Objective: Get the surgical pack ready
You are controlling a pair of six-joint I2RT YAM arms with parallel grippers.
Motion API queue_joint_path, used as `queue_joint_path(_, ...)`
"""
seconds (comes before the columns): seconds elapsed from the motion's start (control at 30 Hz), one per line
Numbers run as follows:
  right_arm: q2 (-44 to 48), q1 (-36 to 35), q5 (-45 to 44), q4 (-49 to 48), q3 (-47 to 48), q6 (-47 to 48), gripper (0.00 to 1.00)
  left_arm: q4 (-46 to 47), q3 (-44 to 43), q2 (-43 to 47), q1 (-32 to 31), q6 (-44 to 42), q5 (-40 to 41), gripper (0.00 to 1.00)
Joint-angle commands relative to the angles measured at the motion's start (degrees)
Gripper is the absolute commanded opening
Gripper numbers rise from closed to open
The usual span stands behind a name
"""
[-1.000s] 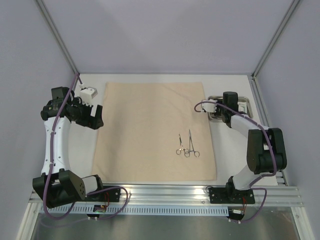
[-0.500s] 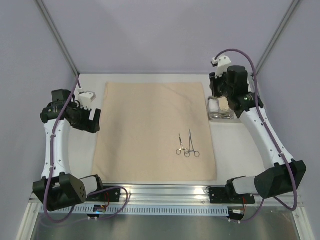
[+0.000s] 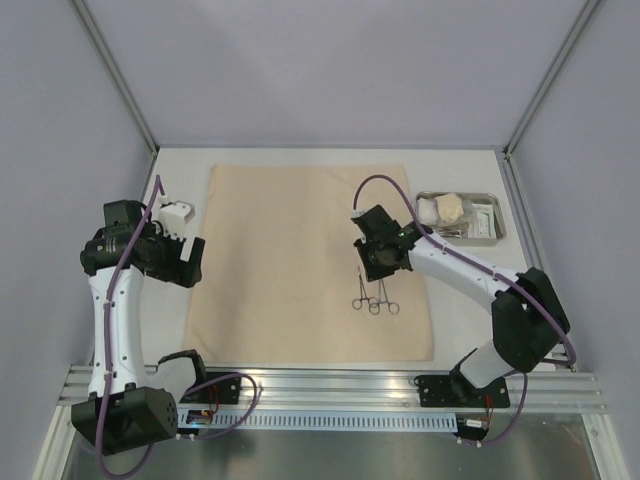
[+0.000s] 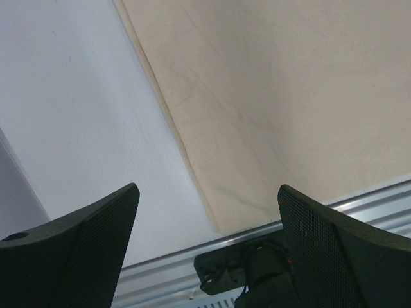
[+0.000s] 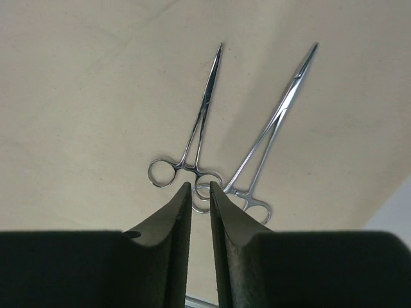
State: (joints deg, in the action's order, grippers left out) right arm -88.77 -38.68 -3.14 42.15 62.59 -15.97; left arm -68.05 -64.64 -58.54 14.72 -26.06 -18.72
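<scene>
The white table (image 3: 460, 300) is sitting inside lavender walls, with an aluminium rail (image 3: 330, 385) running along its near edge. From the top view, the tan cloth (image 3: 300, 250) is lying flat across the middle of the table. Two steel clamps (image 3: 376, 298) are resting on its right part, handles toward me, just beside each other. The steel tray (image 3: 503, 228) is sitting on the bare table off the cloth's far right corner, holding pale gauze pads (image 3: 440, 208) and white packets (image 3: 484, 216); I cannot tell what else is in it. I am holding my left gripper (image 3: 186, 260) above the table by the cloth's left edge. My right gripper (image 3: 384, 262) is hovering over the cloth, just beyond the clamps.

My left wrist camera is showing my fingers (image 4: 70, 250) spread wide with nothing between them. Below them the cloth's left edge is running diagonally, with white table to its left and the rail at the bottom.

My right wrist camera is looking down on the clamps (image 5: 204, 102), both with their tips pointing away and their ring handles overlapping. My right fingers (image 5: 164, 250) are standing nearly together with only a thin slit between them, gripping nothing. Their tips are lining up over the ring handles; I cannot tell whether they are touching.
</scene>
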Motion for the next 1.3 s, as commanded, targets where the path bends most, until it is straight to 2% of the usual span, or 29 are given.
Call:
queue_joint_path(0.0,-3.3,-1.0,-1.6,-0.8,1.7,-2.7,0.19,0.0,1.4,2.0,0.1,-1.6,-0.4,0.98)
queue_joint_path(0.4,-12.9,-1.3,-1.5,-1.0,3.3,-1.7,0.17,1.7,3.8,1.4,0.1,-2.0,-0.8,0.98)
queue_joint_path(0.77,-12.0,-2.4,-5.0,1.8,6.8,-0.9,0.18,2.3,3.9,0.5,0.1,-2.2,-0.4,0.98)
queue_joint_path(1.27,-16.8,-2.7,-2.0,0.2,5.4,-0.8,0.17,2.7,4.6,0.6,0.1,-2.9,0.3,0.98)
